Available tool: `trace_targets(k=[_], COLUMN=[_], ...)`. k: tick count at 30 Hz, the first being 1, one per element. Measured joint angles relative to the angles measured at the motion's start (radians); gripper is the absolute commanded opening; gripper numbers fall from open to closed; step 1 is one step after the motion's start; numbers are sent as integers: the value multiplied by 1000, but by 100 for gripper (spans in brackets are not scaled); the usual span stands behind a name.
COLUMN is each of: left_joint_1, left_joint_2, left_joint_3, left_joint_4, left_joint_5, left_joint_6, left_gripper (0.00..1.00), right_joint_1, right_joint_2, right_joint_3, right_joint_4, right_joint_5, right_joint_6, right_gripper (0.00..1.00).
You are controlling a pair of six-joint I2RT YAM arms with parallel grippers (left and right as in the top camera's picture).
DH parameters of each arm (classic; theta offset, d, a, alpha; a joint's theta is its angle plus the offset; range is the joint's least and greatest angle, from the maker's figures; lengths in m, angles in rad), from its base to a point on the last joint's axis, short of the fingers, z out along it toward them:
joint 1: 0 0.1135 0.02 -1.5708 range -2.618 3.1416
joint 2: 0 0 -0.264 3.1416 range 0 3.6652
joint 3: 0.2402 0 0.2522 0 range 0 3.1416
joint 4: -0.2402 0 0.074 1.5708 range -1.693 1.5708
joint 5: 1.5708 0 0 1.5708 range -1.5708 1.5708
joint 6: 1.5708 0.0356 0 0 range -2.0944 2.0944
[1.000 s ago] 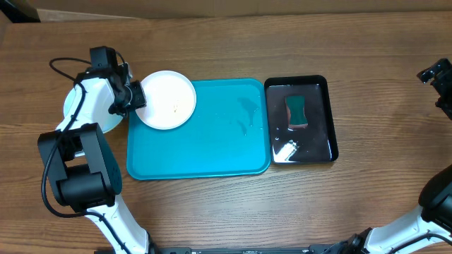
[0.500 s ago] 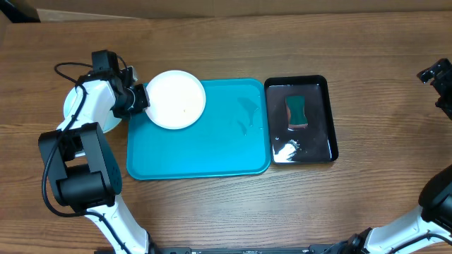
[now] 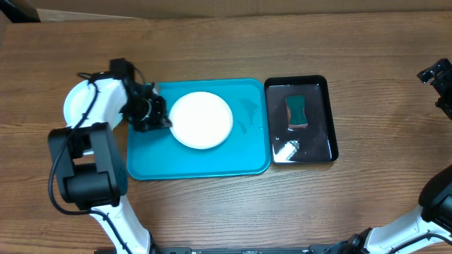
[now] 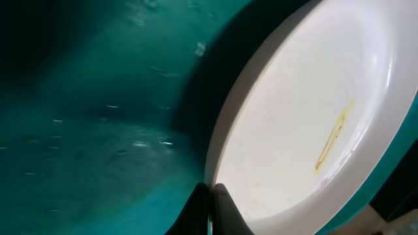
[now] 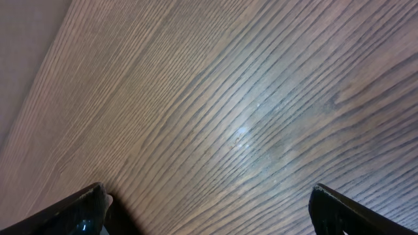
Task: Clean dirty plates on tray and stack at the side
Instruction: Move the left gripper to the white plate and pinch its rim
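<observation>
A white plate [image 3: 202, 119] lies on the turquoise tray [image 3: 212, 159], at its middle. My left gripper [image 3: 164, 118] is shut on the plate's left rim. In the left wrist view the fingers [image 4: 212, 207] pinch the rim of the white plate [image 4: 307, 124], which has a thin brown smear; the tray [image 4: 85, 130] lies beneath. Another pale plate [image 3: 74, 106] shows at the far left, partly hidden by my arm. My right gripper [image 5: 208, 209] is open over bare wood, at the far right edge of the overhead view [image 3: 439, 77].
A glossy black tray [image 3: 301, 120] stands right of the turquoise tray and holds a green sponge [image 3: 296, 110] and some water. The wooden table [image 3: 296, 204] surrounds both. Wet streaks mark the turquoise tray's right part.
My left gripper has carried the white plate to the right, from the tray's upper left corner to over the tray's middle. The right arm has not moved.
</observation>
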Motion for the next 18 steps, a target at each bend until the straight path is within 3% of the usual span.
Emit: trace_targets(k=[16,18], left_joint_1=[-217,-221], left_joint_2=[0,0], left_joint_3=[0,0], left_joint_4=[13,20], left_joint_5=[-80,-89], left_joint_6=[-190,-200], left_gripper=[5,11], right_joint_1=[0,0], right_joint_2=[0,0], right_joint_3=[0,0], right_joint_4=[0,0], right_joint_5=[-1,-1], right_joint_6=[0,0], right_gripper=[100,100])
